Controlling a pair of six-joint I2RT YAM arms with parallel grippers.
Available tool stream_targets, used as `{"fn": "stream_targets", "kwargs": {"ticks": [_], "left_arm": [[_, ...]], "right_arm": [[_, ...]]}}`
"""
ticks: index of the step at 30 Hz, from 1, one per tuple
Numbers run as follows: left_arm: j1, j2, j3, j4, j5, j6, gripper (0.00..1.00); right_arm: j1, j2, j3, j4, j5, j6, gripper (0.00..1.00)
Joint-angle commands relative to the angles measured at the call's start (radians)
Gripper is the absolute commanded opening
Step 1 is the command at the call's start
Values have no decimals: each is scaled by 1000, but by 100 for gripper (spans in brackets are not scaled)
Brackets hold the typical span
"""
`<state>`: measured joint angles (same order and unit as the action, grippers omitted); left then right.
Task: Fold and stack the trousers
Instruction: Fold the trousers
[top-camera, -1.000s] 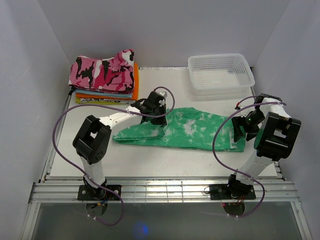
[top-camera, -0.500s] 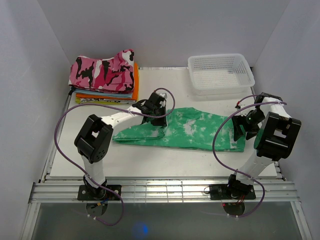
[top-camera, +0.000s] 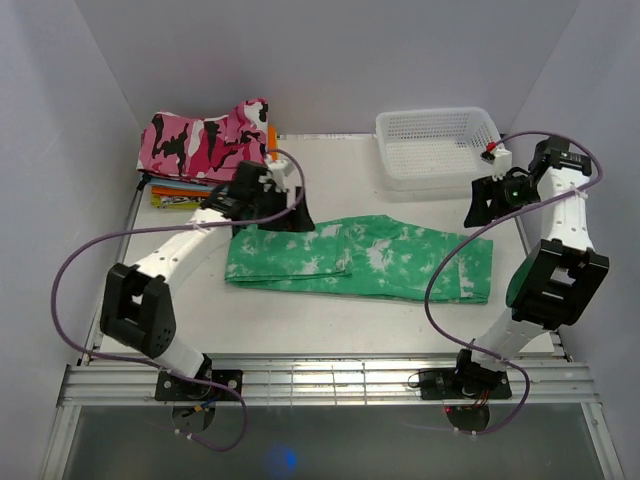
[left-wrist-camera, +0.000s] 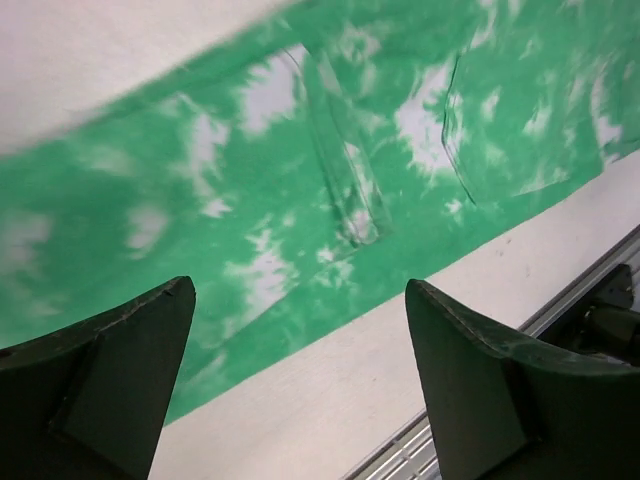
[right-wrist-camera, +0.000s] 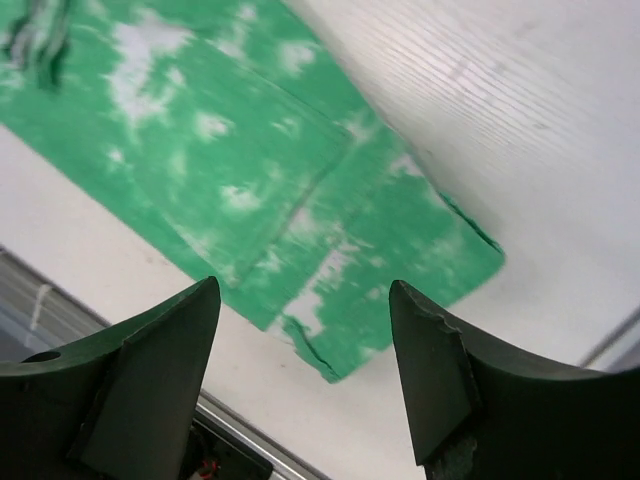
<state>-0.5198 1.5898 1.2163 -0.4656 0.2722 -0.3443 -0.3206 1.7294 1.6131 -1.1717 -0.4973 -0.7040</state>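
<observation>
The trousers (top-camera: 380, 260), mint green with white blotches, lie flat across the middle of the table, the left part doubled over itself. My left gripper (top-camera: 298, 212) hovers open above their far left edge. In the left wrist view the trousers (left-wrist-camera: 330, 150) spread below the left gripper (left-wrist-camera: 300, 288), with nothing between its fingers. My right gripper (top-camera: 478, 208) hangs open over the table beyond their right end. The right wrist view shows the trousers (right-wrist-camera: 250, 170) well below the right gripper (right-wrist-camera: 305, 288), which holds nothing.
A white mesh basket (top-camera: 442, 145) stands at the back right, close behind the right gripper. A stack of folded clothes topped by a pink camouflage garment (top-camera: 205, 140) sits at the back left. The table's metal front rail (top-camera: 320, 375) runs along the near edge.
The left gripper opened, let go of the trousers and drew back and left above them. The right arm rose and swung back toward the basket. The trousers' left end now lies flat.
</observation>
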Motion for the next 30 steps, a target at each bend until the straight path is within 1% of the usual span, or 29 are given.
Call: {"fn": "stream_targets", "kwargs": {"ticks": [1, 2, 3, 5, 6, 8, 9, 11, 13, 15, 20, 24, 25, 26, 28, 30], "left_arm": [[229, -108, -23, -100, 266, 138, 98], [274, -106, -23, -157, 301, 198, 98], [340, -99, -17, -189, 329, 223, 98], [377, -88, 0, -267, 289, 248, 98], [418, -83, 2, -289, 289, 252, 98], [455, -94, -26, -300, 286, 251, 98], [493, -99, -40, -301, 286, 261, 98], [547, -108, -75, -315, 315, 277, 98], [619, -108, -98, -327, 337, 298, 98], [659, -100, -135, -337, 338, 315, 97], [678, -82, -199, -309, 351, 337, 96], [678, -12, -242, -277, 447, 341, 93], [678, -1, -256, -269, 494, 341, 91], [678, 9, -265, -248, 508, 341, 88], [679, 38, -290, -229, 506, 332, 83], [684, 59, -304, -206, 496, 320, 74]], "right_arm": [[58, -54, -11, -86, -256, -28, 74], [77, -65, -33, -59, -288, -22, 74], [124, -68, -59, -37, -288, -9, 75], [176, -56, -139, 16, -245, 0, 73], [211, -45, -163, 32, -235, 4, 72], [232, -15, -229, 72, -206, 47, 70], [241, -4, -246, 107, -198, 57, 69], [245, 25, -278, 141, -155, 87, 68], [247, 59, -282, 159, -115, 92, 67], [249, 81, -285, 170, -84, 107, 66], [250, 122, -285, 181, -5, 112, 64], [250, 139, -283, 184, 17, 107, 64], [250, 147, -282, 185, 22, 109, 64], [250, 150, -282, 190, 34, 107, 64], [250, 162, -277, 193, 49, 110, 64], [250, 168, -272, 195, 65, 112, 63]]}}
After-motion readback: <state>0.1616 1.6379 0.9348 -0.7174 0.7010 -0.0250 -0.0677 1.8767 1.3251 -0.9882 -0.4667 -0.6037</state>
